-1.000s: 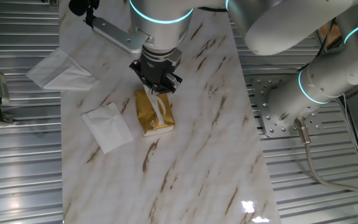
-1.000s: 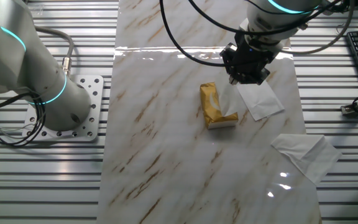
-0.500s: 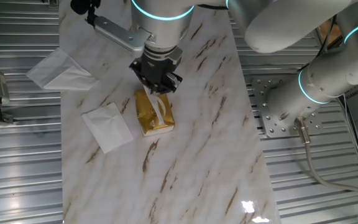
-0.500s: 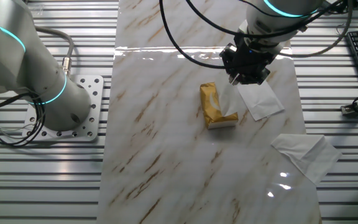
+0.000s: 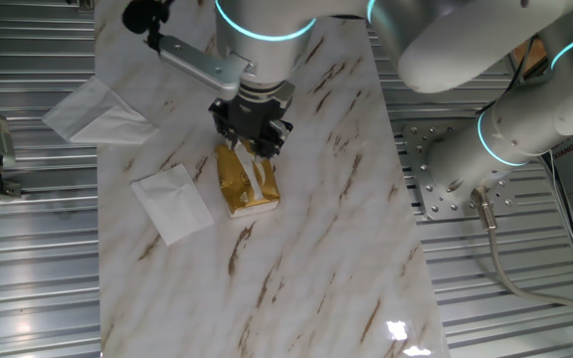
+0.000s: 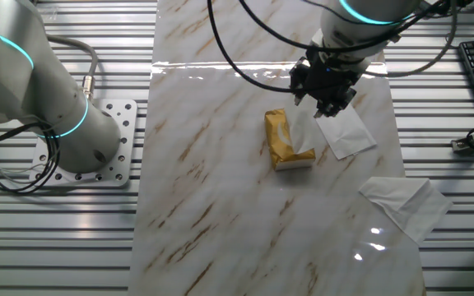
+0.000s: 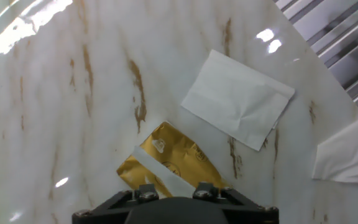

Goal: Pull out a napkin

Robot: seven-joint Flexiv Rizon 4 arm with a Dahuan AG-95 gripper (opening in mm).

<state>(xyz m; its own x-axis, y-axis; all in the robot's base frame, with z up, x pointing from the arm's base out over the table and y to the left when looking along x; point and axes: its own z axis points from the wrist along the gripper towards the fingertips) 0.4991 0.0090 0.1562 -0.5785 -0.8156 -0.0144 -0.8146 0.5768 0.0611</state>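
A golden-yellow packet (image 5: 237, 187) lies on the marble table; it also shows in the other fixed view (image 6: 279, 141) and in the hand view (image 7: 182, 152). A thin white napkin (image 5: 257, 169) stands up from the packet's slot below my open gripper (image 5: 253, 147). In the other fixed view the napkin (image 6: 304, 131) rises towards the gripper (image 6: 321, 105). The gripper is slightly open above the napkin's top, just above the packet's far end. In the hand view the napkin (image 7: 159, 170) runs as a white strip under the gripper (image 7: 171, 194); the fingertips are hidden.
A flat square white napkin (image 5: 172, 202) (image 6: 346, 131) (image 7: 238, 99) lies beside the packet. A bigger white napkin with a pointed corner (image 5: 93, 111) (image 6: 406, 204) hangs over the table edge. The base of my own arm (image 5: 505, 129) (image 6: 48, 99) stands on ribbed metal beside the table.
The gripper has opened a little and hardly moved; the napkin is drawn no further out. The packet stays in place.
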